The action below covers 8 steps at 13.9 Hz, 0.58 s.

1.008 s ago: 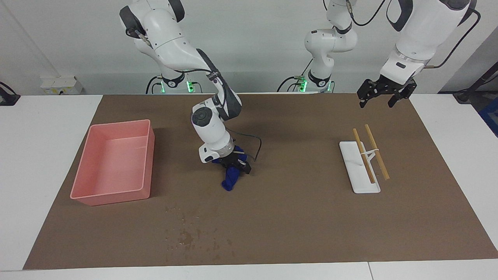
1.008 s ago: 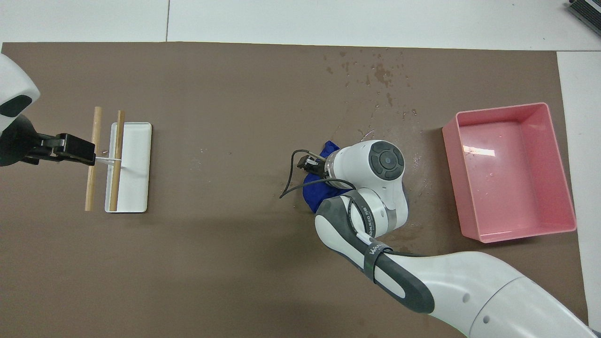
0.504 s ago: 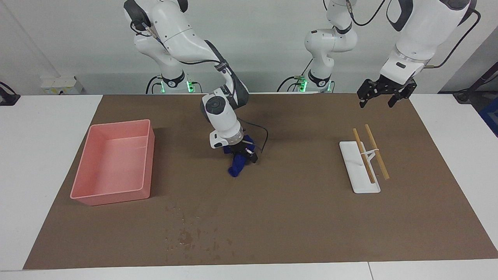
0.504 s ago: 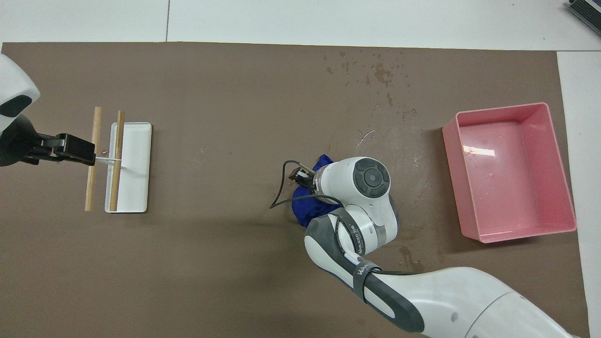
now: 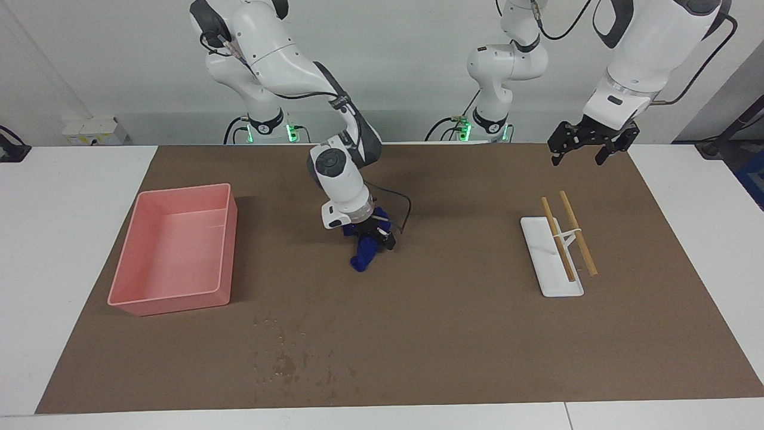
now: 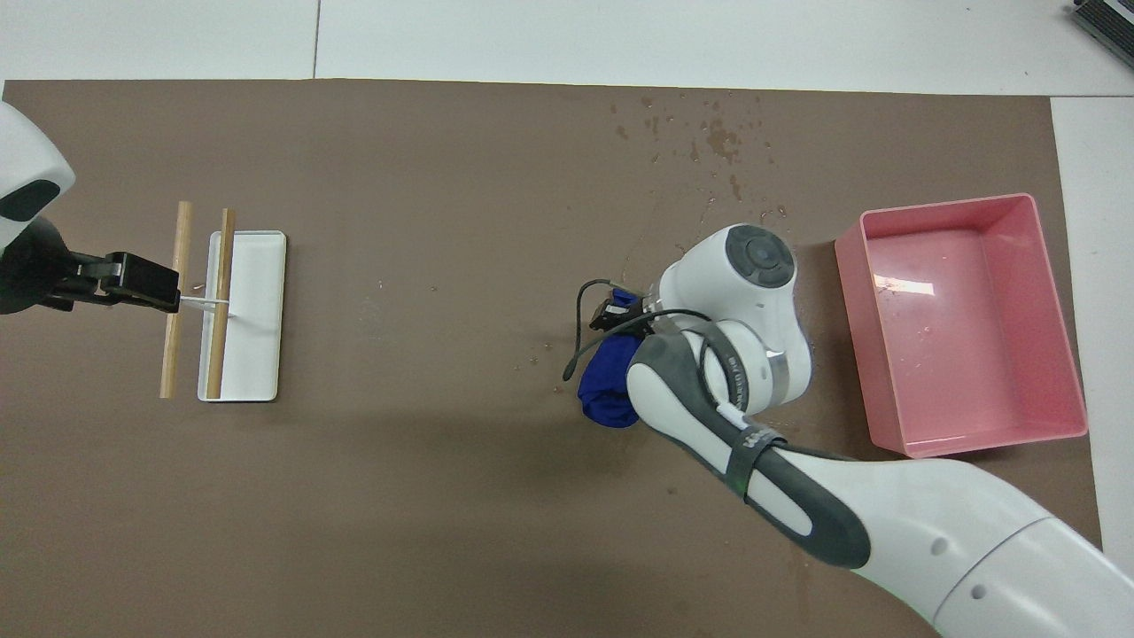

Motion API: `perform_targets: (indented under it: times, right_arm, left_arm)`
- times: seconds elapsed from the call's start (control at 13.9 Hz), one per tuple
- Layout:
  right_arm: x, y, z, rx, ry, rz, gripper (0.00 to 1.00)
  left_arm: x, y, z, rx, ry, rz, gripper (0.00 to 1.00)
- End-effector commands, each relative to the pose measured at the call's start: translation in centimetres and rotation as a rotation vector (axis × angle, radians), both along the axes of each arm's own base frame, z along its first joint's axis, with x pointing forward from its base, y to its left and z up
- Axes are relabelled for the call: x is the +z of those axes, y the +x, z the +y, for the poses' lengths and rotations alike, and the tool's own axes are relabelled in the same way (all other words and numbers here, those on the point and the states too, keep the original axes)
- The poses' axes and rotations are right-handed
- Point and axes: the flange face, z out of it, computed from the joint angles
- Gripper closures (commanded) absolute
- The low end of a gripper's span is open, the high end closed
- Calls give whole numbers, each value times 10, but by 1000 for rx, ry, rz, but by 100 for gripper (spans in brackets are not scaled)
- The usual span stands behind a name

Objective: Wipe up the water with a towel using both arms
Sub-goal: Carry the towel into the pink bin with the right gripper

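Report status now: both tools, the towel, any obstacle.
Right tool shut on towel, at mat centre. Left tool open, waiting above the rack. Water drops remain; nothing blocks.

In the overhead view the right arm (image 6: pixel 735 354) covers much of the towel (image 6: pixel 607 390) and hides the right gripper's fingertips. In the facing view the towel's (image 5: pixel 365 254) upper part sits tucked under the right gripper (image 5: pixel 369 234). The left arm (image 6: pixel 22 221) is cut off by the overhead view's edge, and both arms' upper links run past the facing view's top.
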Motion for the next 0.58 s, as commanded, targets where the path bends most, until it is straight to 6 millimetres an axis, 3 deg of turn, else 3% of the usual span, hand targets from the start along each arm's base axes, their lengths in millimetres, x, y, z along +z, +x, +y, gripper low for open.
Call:
perform_targets:
  times: [0.0,0.5]
  right_arm:
    - [59,16,-37,121,-68,-15,100]
    - [175,4,-136,309,-124,-19,100]
  left_arm:
    - [2,-2,2,-1,-12,-8,0]
    - [1,-2,2,-1,-12,-7,0]
